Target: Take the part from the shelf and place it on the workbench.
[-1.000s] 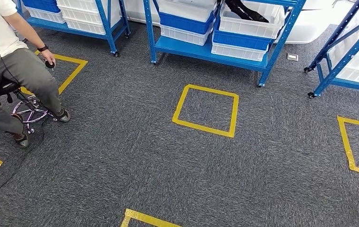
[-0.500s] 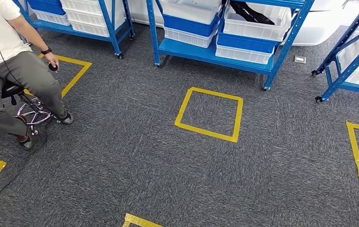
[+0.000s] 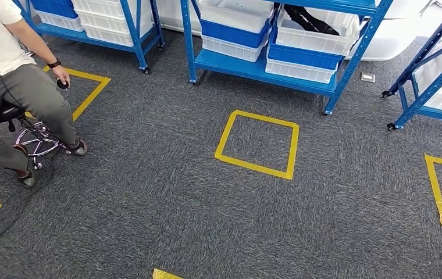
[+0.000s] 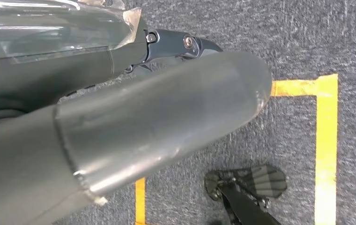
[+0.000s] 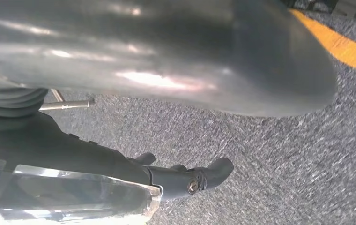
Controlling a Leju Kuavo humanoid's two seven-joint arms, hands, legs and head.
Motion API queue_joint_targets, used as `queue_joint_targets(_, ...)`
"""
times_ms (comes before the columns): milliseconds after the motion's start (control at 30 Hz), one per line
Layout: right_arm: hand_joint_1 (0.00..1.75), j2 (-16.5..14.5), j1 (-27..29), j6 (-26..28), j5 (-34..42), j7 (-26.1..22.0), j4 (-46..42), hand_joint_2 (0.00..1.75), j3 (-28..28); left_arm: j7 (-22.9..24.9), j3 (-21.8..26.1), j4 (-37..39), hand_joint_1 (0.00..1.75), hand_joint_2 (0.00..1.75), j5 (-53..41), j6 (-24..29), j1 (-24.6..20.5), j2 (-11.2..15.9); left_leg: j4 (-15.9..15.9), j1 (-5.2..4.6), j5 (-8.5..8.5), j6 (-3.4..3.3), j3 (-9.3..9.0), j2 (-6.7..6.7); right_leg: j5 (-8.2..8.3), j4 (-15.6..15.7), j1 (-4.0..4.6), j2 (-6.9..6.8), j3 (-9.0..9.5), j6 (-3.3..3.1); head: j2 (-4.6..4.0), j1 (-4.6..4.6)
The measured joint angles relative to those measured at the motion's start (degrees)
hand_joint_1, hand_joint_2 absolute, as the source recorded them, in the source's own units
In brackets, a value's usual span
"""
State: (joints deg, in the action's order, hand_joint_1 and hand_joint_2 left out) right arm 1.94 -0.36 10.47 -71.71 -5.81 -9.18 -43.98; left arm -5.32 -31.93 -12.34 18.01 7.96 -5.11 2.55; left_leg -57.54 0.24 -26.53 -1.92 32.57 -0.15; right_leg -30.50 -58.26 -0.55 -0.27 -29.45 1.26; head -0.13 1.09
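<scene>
- The left hand [image 4: 157, 122] hangs at the robot's side over the grey carpet floor [image 3: 149, 197]. Its wrist view shows the thick grey thumb and one dark finger beside it with nothing between them, but whether the hand is open or curled closed I cannot tell.
- The right hand [image 5: 166, 70] hangs likewise, with its grey thumb and a dark finger above the carpet and nothing visibly held; open or closed, I cannot tell.
- Ahead on the floor lies a yellow tape square [image 3: 257, 143], and beyond it stands the blue metal shelf [image 3: 265, 67] carrying white and blue plastic bins [image 3: 312, 40].
- The part is probably the black object [image 3: 307, 18] lying in the upper white bin on that shelf, though it is too small to be sure; no workbench surface is to be seen.
- Since a second ago the whole head view has slid: the shelf and the tape square sit lower and further right in the picture, so the camera has turned and moved while the things stayed put.
- This looks like the approach step, with the pick not yet begun.
- At the left a seated person [image 3: 9, 75] on a wheeled stool [image 3: 32, 136] holds a small black object.
</scene>
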Motion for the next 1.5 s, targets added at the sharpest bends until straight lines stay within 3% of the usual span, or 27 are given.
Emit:
queue_joint_targets(67, 0.00, 0.0, 0.0, 0.0, -0.1, 0.0, 0.0, 0.00, 0.0, 0.0, 0.0, 0.0, 0.00, 0.00, 0.0, 0.0, 0.0, 0.0, 0.5, 0.15, 0.04, -0.68, -0.48, 0.02, -2.54, -5.5, -0.12, 0.04, -2.67, -0.14, 0.00, -0.08)
queue_joint_targets(133, 0.00, 0.0, 0.1, 0.0, -0.1, 0.0, 0.0, 0.00, 0.0, 0.0, 0.0, -0.1, 0.00, 0.00, 0.0, 0.0, 0.0, 0.0, 0.5, 0.08, -0.27, -1.03, -0.73, -0.03, -5.41, -13.5, -0.17, 0.10, -7.37, -0.18, 0.00, -0.12)
queue_joint_targets(167, 0.00, 0.0, 0.2, 0.0, -0.1, 0.0, 0.0, 0.00, 0.0, 0.0, 0.0, -0.1, 0.00, 0.00, 0.0, 0.0, 0.0, 0.0, 0.5, 0.04, -0.46, -1.08, -0.90, -0.12, -5.76, -15.9, -0.18, 0.11, -9.05, 0.10, 0.00, -0.10)
queue_joint_targets(200, 0.00, 0.0, 0.3, 0.0, -0.1, 0.0, 0.0, 0.00, 0.0, 0.0, 0.0, -0.1, 0.00, 0.00, 0.0, 0.0, 0.0, 0.0, 0.5, 0.02, -0.66, -1.05, -1.14, -0.25, -5.05, -16.0, -0.18, 0.12, -9.61, 0.55, 0.00, -0.14)
queue_joint_targets(233, 0.00, 0.1, 0.3, 0.0, -0.1, 0.0, 0.0, 0.00, 0.0, 0.0, 0.0, -0.1, 0.00, 0.00, 0.0, 0.0, 0.0, 0.0, 0.5, 0.02, -0.92, -0.95, -1.50, -0.38, -3.33, -13.6, -0.24, 0.11, -8.92, 1.07, 0.00, -0.13)
queue_joint_targets(300, 0.00, 0.1, 0.4, 0.0, -0.1, 0.0, 0.0, 0.00, 0.0, 0.0, 0.0, -0.1, 0.00, 0.00, 0.0, 0.0, 0.0, -0.1, 0.4, -0.10, -1.61, -0.51, -2.30, -0.58, 0.97, -5.4, -0.31, 0.09, -5.66, 1.67, 0.00, -0.19)
queue_joint_targets(367, 0.00, 0.2, 0.3, 0.0, -0.1, 0.0, 0.0, 0.00, 0.0, 0.0, 0.0, -0.1, 0.00, 0.00, 0.0, 0.0, 0.0, -0.1, 0.2, -0.38, -2.38, 0.13, -2.83, -0.67, 3.30, -0.3, -0.21, 0.09, -3.38, 1.01, 0.00, -0.21)
queue_joint_targets(467, 0.00, 0.2, 0.3, 0.0, -0.2, 0.0, 0.0, 0.00, 0.0, -0.1, 0.0, -0.2, 0.00, 0.00, 0.0, 0.0, 0.0, 0.0, 0.1, -0.29, -3.04, 0.92, -3.14, -0.65, 3.48, 0.3, -0.26, 0.11, -2.82, -0.47, 0.00, -0.20)
queue_joint_targets(533, 0.00, 0.2, 0.3, -0.1, -0.3, 0.0, 0.0, 0.00, 0.0, -0.1, 0.0, -0.2, 0.00, 0.00, 0.0, 0.0, 0.0, 0.0, -2.3, -0.01, -4.58, 1.53, -2.27, -0.45, 3.34, 0.6, -0.66, 0.11, -2.38, -1.30, 0.00, -0.13)
queue_joint_targets(633, 0.00, 0.2, 0.2, -0.2, -0.4, 0.0, 0.0, 0.00, 0.0, -0.1, 0.0, -0.2, 0.00, 0.00, 0.0, 0.0, 0.0, 0.1, -13.2, 0.31, -9.45, 2.37, 3.45, -0.26, 2.85, 0.6, -0.71, 0.08, -1.83, -2.14, 0.00, -0.06)
queue_joint_targets(667, 0.00, 0.2, 0.2, -0.2, -0.4, 0.0, 0.0, 0.00, 0.0, -0.1, 0.0, -0.2, 0.00, 0.00, 0.0, 0.0, 0.1, 0.1, -16.0, 0.42, -10.05, 2.55, 5.33, -0.25, 2.66, 0.6, -0.69, 0.10, -1.62, -2.27, 0.00, -0.07)
queue_joint_targets(700, 0.00, 0.2, 0.2, -0.2, -0.4, 0.0, 0.0, 0.00, 0.0, -0.1, 0.0, -0.2, 0.00, 0.00, 0.0, 0.0, 0.2, 0.1, -17.0, 0.53, -9.45, 2.65, 6.37, -0.20, 2.46, 0.6, -0.68, 0.14, -1.35, -2.33, 0.00, -0.05)
queue_joint_targets(733, 0.00, 0.3, 0.2, -0.2, -0.4, 0.0, 0.0, 0.00, 0.0, -0.1, 0.0, -0.2, 0.00, 0.00, 0.0, 0.0, 0.2, 0.1, -15.5, 0.65, -7.62, 2.67, 6.22, -0.13, 2.21, 0.6, -0.69, 0.19, -0.98, -2.27, 0.00, -0.04)
queue_joint_targets(800, 0.00, 0.3, 0.3, -0.2, -0.4, 0.0, 0.0, 0.00, 0.0, -0.1, 0.0, -0.2, 0.00, 0.00, 0.0, 0.0, 0.2, 0.2, -7.9, 0.83, -2.62, 2.49, 3.34, 0.08, 1.58, 0.6, -0.69, 0.29, -0.19, -1.90, 0.00, -0.02)
queue_joint_targets(867, 0.00, 0.2, 0.2, -0.2, -0.4, 0.0, 0.0, 0.00, 0.0, -0.2, 0.0, -0.2, 0.00, 0.00, 0.0, 0.0, 0.2, 0.2, -2.1, 0.64, -0.41, 2.06, 0.88, 0.17, 0.92, 0.6, -0.38, 0.33, 0.05, -1.23, 0.00, -0.05)
queue_joint_targets(967, 0.00, 0.2, 0.0, -0.2, -0.4, 0.0, 0.0, 0.00, 0.0, -0.2, 0.0, -0.2, 0.00, 0.00, 0.0, 0.0, 0.1, 0.2, -0.9, 0.13, -0.77, 0.95, 0.31, 0.02, 0.45, 1.0, -0.03, 0.22, 0.23, -0.11, 0.00, -0.02)
queue_joint_targets(1033, 0.00, 0.2, 0.0, -0.3, -0.3, 0.0, 0.0, 0.00, 0.0, -0.2, 0.0, -0.2, 0.00, 0.00, 0.0, 0.0, 0.1, 0.2, -0.1, 0.18, -0.58, 0.11, -0.41, -0.04, -0.42, -0.6, -0.01, 0.12, -0.12, 0.32, 0.00, -0.10)
queue_joint_targets(1067, 0.00, 0.3, 0.0, -0.3, -0.3, 0.0, 0.0, 0.00, 0.0, -0.2, 0.0, -0.2, 0.00, 0.00, 0.0, -0.1, 0.1, 0.2, 0.3, 0.27, -0.52, -0.26, -0.81, -0.02, -1.48, -3.1, -0.01, 0.09, -1.29, 0.32, 0.00, -0.15)
queue_joint_targets(1133, 0.00, 0.3, 0.1, -0.3, -0.2, 0.0, 0.0, 0.00, 0.0, -0.2, 0.0, -0.3, 0.00, 0.00, -0.1, -0.1, 0.1, 0.2, 0.4, 0.21, -0.87, -0.77, -1.29, 0.01, -4.12, -10.7, -0.15, 0.13, -5.56, 0.05, 0.00, -0.22)
queue_joint_targets(1200, 0.00, 0.3, 0.3, -0.3, 0.0, 0.0, 0.0, 0.00, 0.0, -0.1, 0.0, -0.3, 0.00, 0.00, -0.2, -0.2, 0.1, 0.2, 0.4, 0.10, -1.38, -0.97, -1.85, -0.14, -4.79, -15.3, -0.15, 0.14, -9.02, 0.36, 0.00, -0.22)
queue_joint_targets(1233, 0.00, 0.3, 0.4, -0.3, 0.0, 0.1, 0.0, 0.00, 0.0, -0.1, 0.0, -0.3, 0.00, 0.00, -0.2, -0.2, 0.1, 0.2, 0.4, 0.05, -1.69, -0.95, -2.23, -0.27, -3.74, -14.6, -0.13, 0.15, -9.31, 0.75, 0.00, -0.23)
queue_joint_targets(1300, 0.00, 0.3, 0.5, -0.3, 0.0, 0.1, 0.0, 0.00, 0.0, 0.0, 0.0, -0.3, 0.00, 0.00, -0.3, -0.3, 0.1, 0.2, 0.4, 0.02, -2.43, -0.70, -3.19, -0.48, 0.49, -7.4, -0.15, 0.13, -6.88, 1.47, 0.00, -0.23)
queue_joint_targets(1333, 0.00, 0.4, 0.5, -0.3, 0.0, 0.1, 0.0, 0.00, 0.0, 0.0, 0.0, -0.3, 0.00, 0.00, -0.3, -0.4, 0.1, 0.2, 0.4, -0.08, -2.83, -0.46, -3.61, -0.51, 2.34, -3.7, -0.08, 0.13, -5.51, 1.46, 0.00, -0.27)
queue_joint_targets(1400, 0.00, 0.4, 0.4, -0.3, 0.1, 0.1, 0.0, 0.00, 0.0, 0.0, 0.0, -0.3, 0.00, 0.00, -0.3, -0.4, 0.0, 0.2, 0.3, -0.27, -3.60, 0.16, -4.05, -0.54, 4.02, 0.0, 0.22, 0.14, -3.89, 0.66, 0.00, -0.26)
queue_joint_targets(1500, 0.00, 0.4, 0.4, -0.3, 0.1, 0.1, 0.0, 0.00, 0.0, 0.0, 0.0, -0.3, 0.00, 0.00, -0.3, -0.5, -0.1, 0.2, 0.2, -0.13, -4.35, 1.06, -4.38, -0.46, 3.90, 0.5, 0.10, 0.23, -3.28, -0.71, 0.00, -0.26)
